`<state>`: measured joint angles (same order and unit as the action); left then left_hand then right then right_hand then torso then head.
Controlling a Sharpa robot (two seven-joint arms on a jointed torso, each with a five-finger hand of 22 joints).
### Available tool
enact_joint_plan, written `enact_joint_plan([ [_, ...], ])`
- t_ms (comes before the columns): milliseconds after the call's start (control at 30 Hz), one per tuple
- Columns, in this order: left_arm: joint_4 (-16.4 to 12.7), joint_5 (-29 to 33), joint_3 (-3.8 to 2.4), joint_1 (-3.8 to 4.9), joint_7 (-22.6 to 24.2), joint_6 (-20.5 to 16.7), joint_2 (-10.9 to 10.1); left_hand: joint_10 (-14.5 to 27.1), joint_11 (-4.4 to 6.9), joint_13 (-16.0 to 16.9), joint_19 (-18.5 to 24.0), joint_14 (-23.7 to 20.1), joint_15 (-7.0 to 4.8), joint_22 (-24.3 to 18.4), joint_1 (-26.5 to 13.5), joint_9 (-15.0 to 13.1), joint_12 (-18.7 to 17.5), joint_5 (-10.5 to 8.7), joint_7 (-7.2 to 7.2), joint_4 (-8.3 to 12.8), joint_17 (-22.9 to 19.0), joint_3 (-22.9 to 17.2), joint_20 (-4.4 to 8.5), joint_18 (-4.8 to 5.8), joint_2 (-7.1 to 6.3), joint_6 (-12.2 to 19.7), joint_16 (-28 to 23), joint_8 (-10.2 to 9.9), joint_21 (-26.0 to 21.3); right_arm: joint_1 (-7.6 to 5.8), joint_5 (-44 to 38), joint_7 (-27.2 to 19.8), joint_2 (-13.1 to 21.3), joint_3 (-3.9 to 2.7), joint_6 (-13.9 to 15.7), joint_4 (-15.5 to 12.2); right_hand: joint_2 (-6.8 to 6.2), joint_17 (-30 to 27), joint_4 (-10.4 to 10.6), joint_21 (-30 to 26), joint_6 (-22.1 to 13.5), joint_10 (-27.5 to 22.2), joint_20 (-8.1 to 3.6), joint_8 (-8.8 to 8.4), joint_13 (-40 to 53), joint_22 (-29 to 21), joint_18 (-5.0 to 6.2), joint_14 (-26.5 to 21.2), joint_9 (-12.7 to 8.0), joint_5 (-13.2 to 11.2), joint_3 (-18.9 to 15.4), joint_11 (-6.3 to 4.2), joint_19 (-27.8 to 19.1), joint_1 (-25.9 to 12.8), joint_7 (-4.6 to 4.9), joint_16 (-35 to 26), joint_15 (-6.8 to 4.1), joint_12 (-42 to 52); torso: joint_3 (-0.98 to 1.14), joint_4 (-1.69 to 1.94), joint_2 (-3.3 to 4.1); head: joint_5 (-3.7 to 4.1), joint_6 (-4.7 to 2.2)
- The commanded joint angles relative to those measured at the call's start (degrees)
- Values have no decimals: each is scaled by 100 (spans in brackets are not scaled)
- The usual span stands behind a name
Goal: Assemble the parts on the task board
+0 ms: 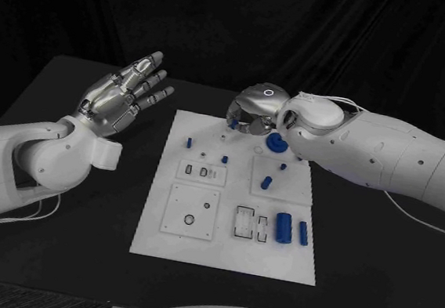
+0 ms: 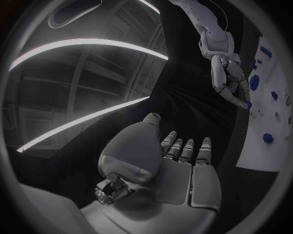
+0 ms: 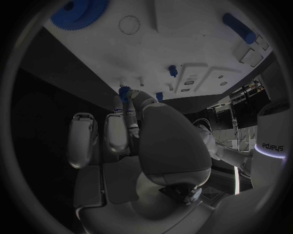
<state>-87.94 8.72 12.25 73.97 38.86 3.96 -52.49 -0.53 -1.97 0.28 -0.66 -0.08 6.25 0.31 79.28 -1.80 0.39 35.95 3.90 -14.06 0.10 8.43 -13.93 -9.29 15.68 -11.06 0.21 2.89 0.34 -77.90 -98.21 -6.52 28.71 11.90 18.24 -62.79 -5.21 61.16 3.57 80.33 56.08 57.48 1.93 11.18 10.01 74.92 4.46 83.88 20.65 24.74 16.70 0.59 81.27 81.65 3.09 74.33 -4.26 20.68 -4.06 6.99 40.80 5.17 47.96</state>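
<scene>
Centrally, the board (image 1: 225, 251), a flat white rectangular plate with a matte face, lies on the black table (image 1: 46, 253). Its surface carries raised square panels with oval and slot-shaped cut-outs, and small blue parts stand or lie across it. A toothed blue gear (image 1: 275, 140) sits near the far edge; in the right wrist view its serrated rim (image 3: 79, 12) is plain. Two blue cylinders (image 1: 283, 227) lie side by side near the right edge, beside a row of rectangular slots. A shorter blue peg (image 1: 266, 182) lies on the panel behind them, and small blue studs (image 1: 189, 142) stand along the far left part of the board.

The right hand (image 1: 254, 115), of silver metal with smooth grey pads, reaches down over the far edge of the board, just beside the gear. Its white arm (image 1: 404, 163) crosses the far right corner and hides part of the board there. In the right wrist view the fingertips (image 3: 127, 100) close on a small blue part (image 3: 125, 91) at the board's edge; the left wrist view shows the same blue piece (image 2: 248, 104) at the tips of the fingers.

The left hand (image 1: 127, 95) is raised off the table to the left of the board, well apart from it, palm open, fingers spread and straight, holding nothing. Its palm (image 2: 183, 180) is smooth and grey in the left wrist view.
</scene>
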Motion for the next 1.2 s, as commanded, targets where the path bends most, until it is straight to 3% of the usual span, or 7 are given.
enact_joint_plan([
  [33, -1, -6, -6, -5, 383, -16, 25, -18, 19, 4, 35, 8, -10, -9, 9, 4, 12, 32, -36, -6, -10, -15, 4, -92, -31, 4, -21, 28, -5, -10, -4, 129, -9, -4, -24, 26, 3, -8, 4, -21, -41, 37, 3, -28, 6, 30, -60, -39, 10, -18, 37, 15, -25, 21, 15, -41, -15, -26, -18, 33, 34, 7, -12],
  [333, -7, -6, -6, -5, 351, -6, 41, -20, 19, 6, 33, 8, -11, -8, 9, 3, 15, 34, -36, -8, -10, -18, 9, -92, -28, -3, -21, 31, -2, -10, -4, 211, -35, -4, 7, 96, 8, -26, 0, -30, -43, 30, 6, -29, 2, 23, -57, -48, 21, -17, 49, 25, -34, 26, 21, -54, -12, -38, -29, 60, 42, 45, -6],
  [567, -7, -6, -6, -4, 312, 6, 41, -21, 17, 6, 34, 8, -10, -8, 10, 2, 15, 40, -35, -8, -10, -21, 11, -93, -25, -7, -21, 32, -3, -8, -4, 241, -68, -4, 68, 156, 14, -27, -2, -35, -48, 25, 8, -33, -2, 19, -56, -52, 28, -16, 59, 30, -39, 30, 24, -56, -8, -46, -29, 50, 39, 10, 15],
  [733, -7, -6, -6, -4, 281, 16, 42, -21, 14, 6, 34, 8, -7, -8, 11, 2, 15, 46, -32, -8, -10, -25, 14, -93, -21, -8, -21, 33, -3, -8, -4, 262, -116, -4, 78, 241, 21, -17, -10, -36, -50, 20, 11, -35, -5, 21, -57, -53, 38, -16, 73, 36, -41, 40, 29, -52, -5, -55, -31, 53, 36, 35, 14],
  [833, -2, -6, -6, -4, 273, 25, 49, -22, 11, 6, 33, 8, -5, -8, 13, 2, 16, 51, -29, -7, -10, -28, 16, -94, -17, -9, -21, 34, -3, -6, -4, 261, -155, -4, 80, 296, 21, -19, -10, -38, -50, 19, 11, -35, -5, 19, -56, -53, 38, -16, 73, 36, -42, 41, 29, -53, -4, -55, -29, 33, 33, 14, 7],
  [1200, 25, -6, -6, -4, 237, 69, 72, -24, 6, 7, 33, 8, -1, -8, 15, 2, 17, 54, -26, -7, -10, -31, 17, -94, -15, -10, -21, 35, -3, 22, -4, 260, -285, -4, 51, 436, 22, -22, -10, -41, -60, 16, 14, -41, -7, 18, -55, -57, 44, -23, 77, 41, -46, 37, 35, -56, -1, -61, -34, 33, 30, 12, 16],
])
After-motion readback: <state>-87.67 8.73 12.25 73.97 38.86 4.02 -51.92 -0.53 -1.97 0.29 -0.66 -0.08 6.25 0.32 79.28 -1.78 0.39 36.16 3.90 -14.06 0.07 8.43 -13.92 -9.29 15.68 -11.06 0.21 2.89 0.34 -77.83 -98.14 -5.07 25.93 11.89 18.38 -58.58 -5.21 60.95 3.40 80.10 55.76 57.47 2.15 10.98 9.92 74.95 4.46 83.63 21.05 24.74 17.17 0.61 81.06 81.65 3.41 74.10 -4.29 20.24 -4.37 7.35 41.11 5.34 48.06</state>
